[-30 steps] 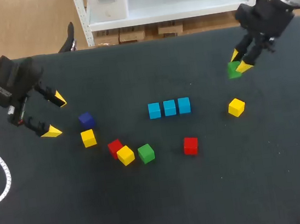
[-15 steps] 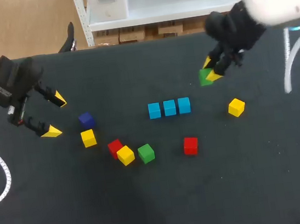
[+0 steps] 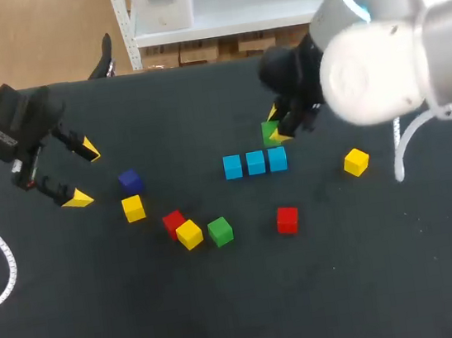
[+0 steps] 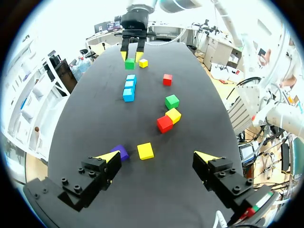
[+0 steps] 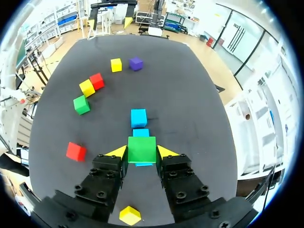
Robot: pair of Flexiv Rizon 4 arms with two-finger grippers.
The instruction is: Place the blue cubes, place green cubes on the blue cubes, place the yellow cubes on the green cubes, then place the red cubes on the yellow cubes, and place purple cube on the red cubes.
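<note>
Three blue cubes (image 3: 255, 163) lie in a row at the table's middle. My right gripper (image 3: 279, 126) is shut on a green cube (image 5: 141, 149) and holds it just above the row's right-hand blue cube (image 5: 141, 164). A second green cube (image 3: 220, 231) sits beside a yellow cube (image 3: 189, 234) and a red cube (image 3: 173, 222). Further pieces: a yellow cube (image 3: 133, 208), a purple cube (image 3: 130, 180), a red cube (image 3: 287, 219) and a yellow cube (image 3: 356, 161). My left gripper (image 3: 81, 173) hangs open at the left, over bare table near the purple cube (image 4: 120, 152).
The black table top (image 3: 251, 299) has free room along its front half and far left. The right arm's big white body (image 3: 394, 55) hangs over the table's back right.
My right arm has carried the green cube leftward from the back right to just above the blue row's right end. The left arm has kept still.
</note>
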